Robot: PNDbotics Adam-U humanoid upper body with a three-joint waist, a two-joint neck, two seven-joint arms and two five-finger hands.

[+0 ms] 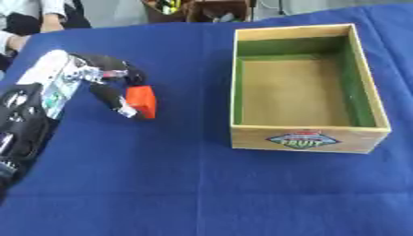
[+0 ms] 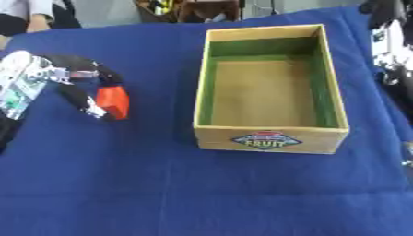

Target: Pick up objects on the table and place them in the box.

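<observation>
Blue-clothed table (image 1: 161,184), empty box (image 1: 303,138) at right.
Left eye: left hand (image 1: 105,80) has open fingers around the orange block (image 1: 142,101), left of the box; likely light, rigid, best held by flat sides. Right eye: right hand (image 2: 391,41), fingers unclear.

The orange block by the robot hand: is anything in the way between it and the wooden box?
Nothing visible. Only bare blue tablecloth lies between the orange block, not yet held by the left robot hand, and the open-topped wooden box.
</observation>
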